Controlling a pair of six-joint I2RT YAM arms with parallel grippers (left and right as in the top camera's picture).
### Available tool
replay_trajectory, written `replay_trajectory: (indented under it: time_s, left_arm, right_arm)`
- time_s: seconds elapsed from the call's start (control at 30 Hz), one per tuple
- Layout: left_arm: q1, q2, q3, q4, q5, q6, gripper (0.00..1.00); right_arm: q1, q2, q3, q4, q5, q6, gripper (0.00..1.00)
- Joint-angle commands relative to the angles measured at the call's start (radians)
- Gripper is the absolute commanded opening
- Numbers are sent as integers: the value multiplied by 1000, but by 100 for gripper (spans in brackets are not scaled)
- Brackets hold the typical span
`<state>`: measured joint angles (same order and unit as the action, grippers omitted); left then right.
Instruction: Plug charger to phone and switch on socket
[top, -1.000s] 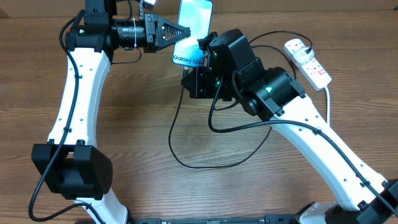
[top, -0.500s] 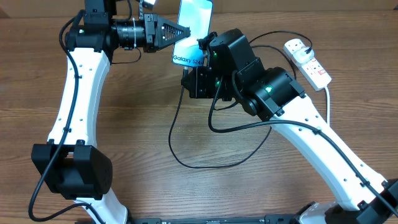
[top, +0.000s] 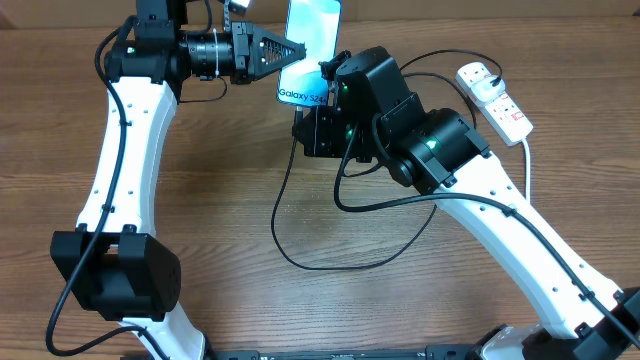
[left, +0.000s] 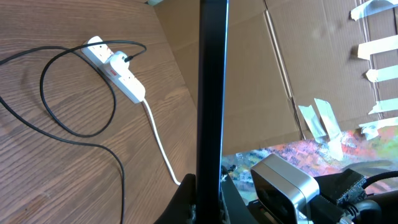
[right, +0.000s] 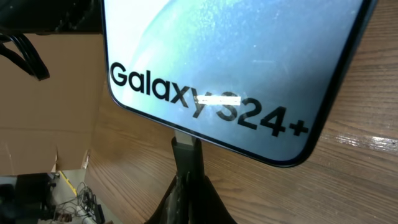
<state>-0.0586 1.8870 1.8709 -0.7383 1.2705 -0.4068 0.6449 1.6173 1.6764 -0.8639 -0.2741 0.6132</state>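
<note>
- Top middle, up off the bench (top: 220, 230): left fingers (top: 268, 50) clenched on the phone (top: 312, 28), gripping one side, screen showing to the overhead camera
- From the left wrist, just a thin dark edge standing straight up
- In the middle: right fingers (right: 202, 208) clenched on the small plug tip (right: 186, 149) of the charger (top: 276, 215)
- Tip touching the bottom edge of the phone, right under the words "Galaxy S24+"
- Hard to tell if the tip is all the way in or only resting at the hole
- To do this step well, most likely: hold the phone steady, line the tip up straight with the little hole, push slowly and gently, no twisting, stop when snug
- Mind the loose loop of the charger on the bench, no tugging on it
- Far right: socket (top: 497, 100) lying flat, well apart from both sets of fingers, not yet touched
- A plug (left: 117, 60) sitting in it, black wire leading off; cannot tell if switched on
- No bowls, boxes or trays on the bench, only that socket with its one plug inside
</note>
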Motion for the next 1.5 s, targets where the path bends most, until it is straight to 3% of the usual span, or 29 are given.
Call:
replay_trajectory:
  time_s: [0.0, 1.47]
  left_arm:
    - [-1, -3, 10, -11, 56, 45, 4]
    - [-1, -3, 10, -74, 9, 141, 4]
  right_arm:
    - [-6, 3, 6, 25, 72, 16, 4]
    - [-39, 3, 8, 51, 98, 76, 4]
